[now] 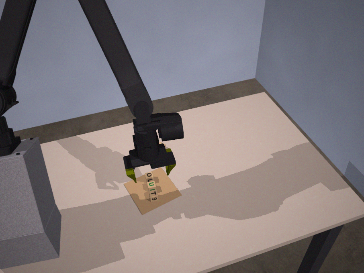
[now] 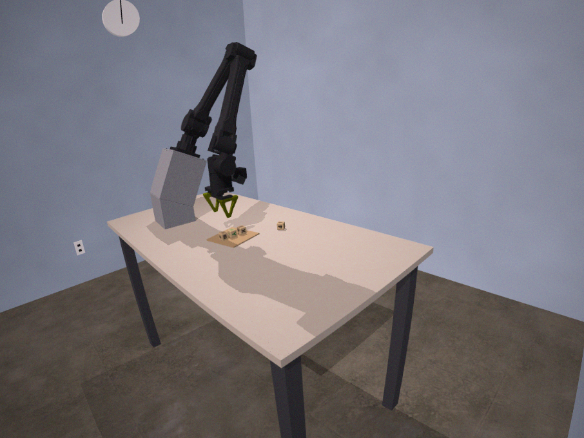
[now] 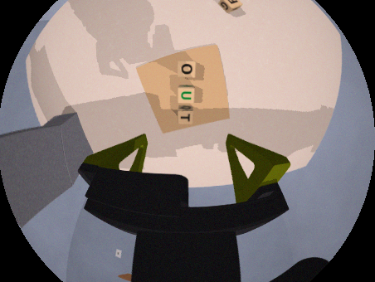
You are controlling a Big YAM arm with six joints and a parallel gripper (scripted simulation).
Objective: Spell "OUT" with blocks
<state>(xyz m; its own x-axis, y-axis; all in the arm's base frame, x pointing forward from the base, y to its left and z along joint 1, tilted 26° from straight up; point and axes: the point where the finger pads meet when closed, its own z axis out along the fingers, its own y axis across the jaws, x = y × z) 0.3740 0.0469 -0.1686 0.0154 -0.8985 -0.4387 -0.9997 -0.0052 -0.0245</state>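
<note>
Blocks O (image 3: 187, 70), U (image 3: 187, 97) and T (image 3: 186, 117) lie in a straight row on the mat (image 3: 211, 77), side by side, letters up. The mat lies flat on the counter (image 1: 250, 141). Above the row's T end the claw (image 1: 150, 173) hangs wide open with nothing between its green fingers, clear of the blocks. The fourth block (image 2: 280, 225) sits on the counter well off the mat.
</note>
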